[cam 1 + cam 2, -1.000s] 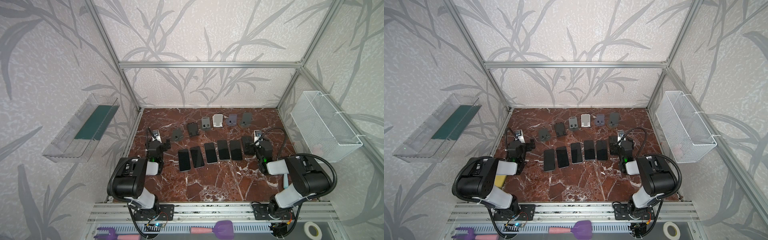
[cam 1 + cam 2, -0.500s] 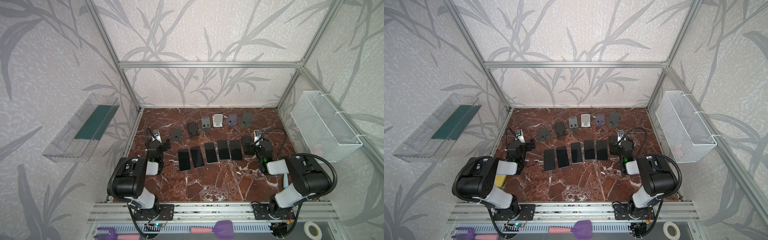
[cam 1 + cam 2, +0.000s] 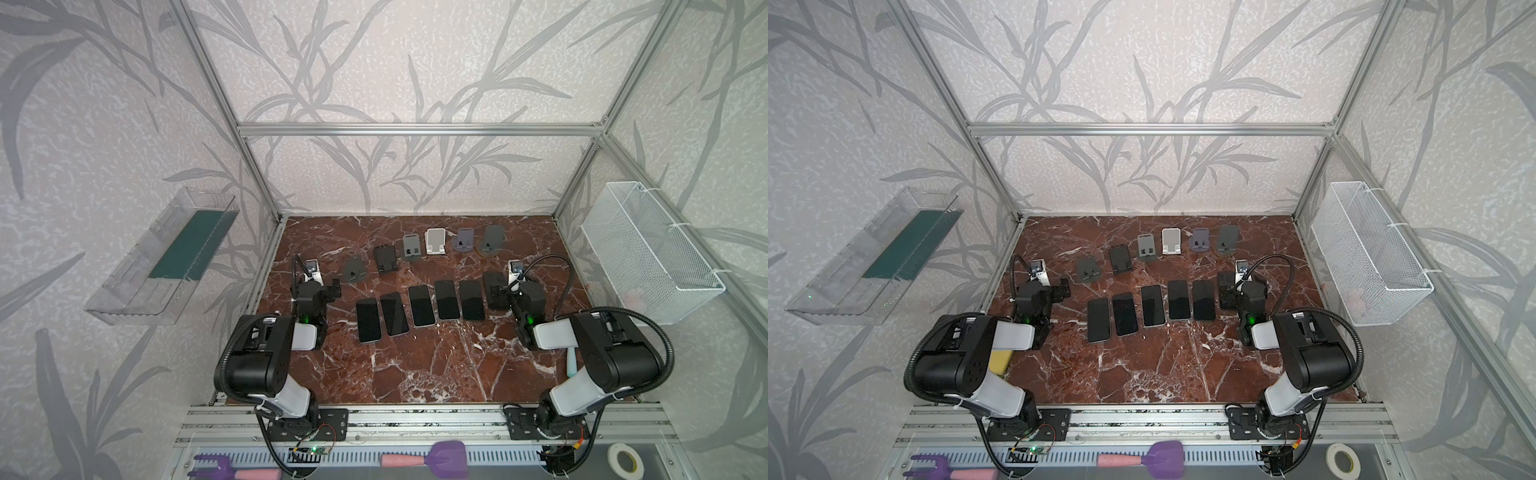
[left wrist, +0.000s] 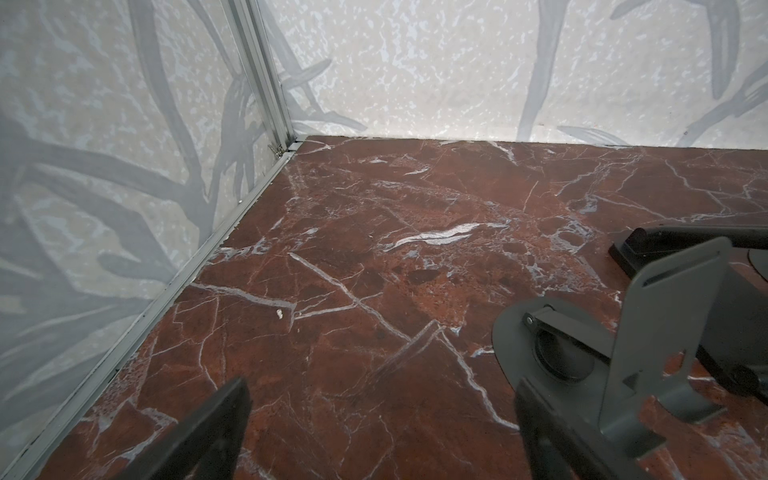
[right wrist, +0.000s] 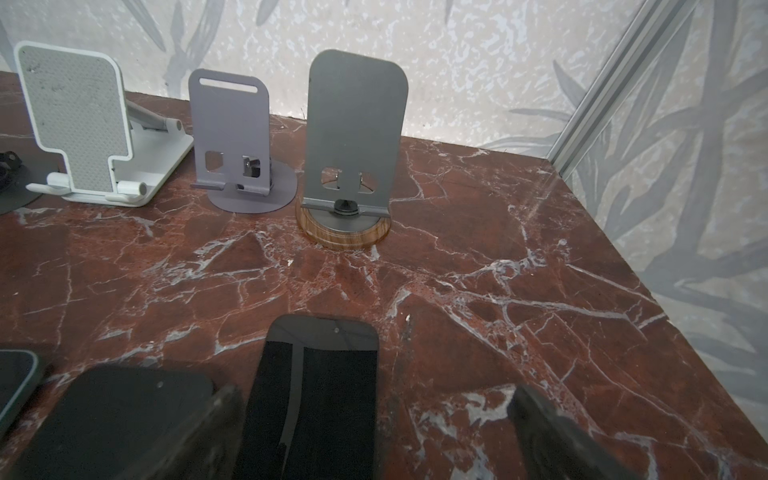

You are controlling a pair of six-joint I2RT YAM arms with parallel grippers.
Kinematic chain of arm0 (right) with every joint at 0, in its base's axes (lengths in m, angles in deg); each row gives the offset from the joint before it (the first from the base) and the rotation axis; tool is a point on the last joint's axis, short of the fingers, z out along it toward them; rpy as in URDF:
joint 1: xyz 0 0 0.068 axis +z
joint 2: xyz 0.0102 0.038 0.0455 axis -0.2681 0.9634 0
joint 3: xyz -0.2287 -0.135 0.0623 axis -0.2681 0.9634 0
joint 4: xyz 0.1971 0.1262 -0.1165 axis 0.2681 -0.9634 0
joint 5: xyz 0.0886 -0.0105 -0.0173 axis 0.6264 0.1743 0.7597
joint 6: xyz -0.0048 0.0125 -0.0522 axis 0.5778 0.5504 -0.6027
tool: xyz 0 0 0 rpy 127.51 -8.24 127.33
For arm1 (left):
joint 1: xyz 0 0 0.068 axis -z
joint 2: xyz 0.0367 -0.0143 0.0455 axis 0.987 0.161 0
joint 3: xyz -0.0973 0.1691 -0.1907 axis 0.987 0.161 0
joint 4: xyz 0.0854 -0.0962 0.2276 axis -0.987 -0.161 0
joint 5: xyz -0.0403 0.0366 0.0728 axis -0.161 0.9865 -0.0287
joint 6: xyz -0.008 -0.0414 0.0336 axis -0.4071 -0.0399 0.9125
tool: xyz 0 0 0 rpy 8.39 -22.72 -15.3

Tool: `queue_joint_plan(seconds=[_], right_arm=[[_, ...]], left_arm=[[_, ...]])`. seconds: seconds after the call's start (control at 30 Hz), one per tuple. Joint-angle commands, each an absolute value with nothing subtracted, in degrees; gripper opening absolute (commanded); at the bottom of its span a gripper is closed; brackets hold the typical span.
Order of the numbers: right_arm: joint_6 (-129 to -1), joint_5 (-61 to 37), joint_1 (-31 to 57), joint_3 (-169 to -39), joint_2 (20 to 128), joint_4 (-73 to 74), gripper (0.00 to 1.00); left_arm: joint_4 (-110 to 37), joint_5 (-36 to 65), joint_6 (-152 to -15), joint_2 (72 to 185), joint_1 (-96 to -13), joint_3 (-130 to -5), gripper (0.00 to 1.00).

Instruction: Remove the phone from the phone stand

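Phone (image 5: 320, 374): flat on marble table (image 5: 498, 249), apart from the empty wood-based stand (image 5: 353, 137), long axis running from right gripper (image 5: 374, 436) toward that stand, lying between its wide-spread, empty jaws; left gripper (image 4: 374, 428) equally agape, empty, well apart.

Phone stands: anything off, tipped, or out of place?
Nothing tipped or spilled. Odd bit: all six phone stands are empty, and the six phones lie flat in a row on the table in front of them.
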State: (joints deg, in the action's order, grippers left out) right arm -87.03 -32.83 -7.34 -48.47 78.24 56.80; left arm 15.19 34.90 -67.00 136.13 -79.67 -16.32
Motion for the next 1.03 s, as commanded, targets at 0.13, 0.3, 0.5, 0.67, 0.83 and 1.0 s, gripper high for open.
queue_joint_plan(seconds=[0.13, 0.3, 0.5, 0.67, 0.83, 1.0], right_arm=[[-87.99, -32.18, -6.59, -48.11, 77.75, 58.11, 0.99], [-88.03, -32.16, -6.56, -48.15, 77.75, 58.17, 0.99], [-87.91, -31.99, -6.58, -48.3, 77.75, 57.76, 0.99], [-87.95, -31.98, -6.58, -48.37, 77.75, 57.79, 0.99], [-87.82, -31.63, -6.74, -48.63, 77.75, 57.16, 0.99], [-87.84, -31.74, -6.76, -48.31, 77.75, 57.83, 0.99]], left_arm=[[15.36, 34.85, -67.12, 136.4, -79.81, -16.26, 0.99], [15.4, 34.82, -67.08, 136.38, -79.77, -16.27, 0.99], [15.41, 34.8, -67.18, 136.39, -79.81, -16.26, 0.99], [15.41, 34.88, -67.11, 136.41, -79.79, -16.26, 0.99], [15.39, 34.82, -67.13, 136.41, -79.77, -16.27, 0.99], [15.42, 34.84, -67.12, 136.41, -79.77, -16.26, 0.99]])
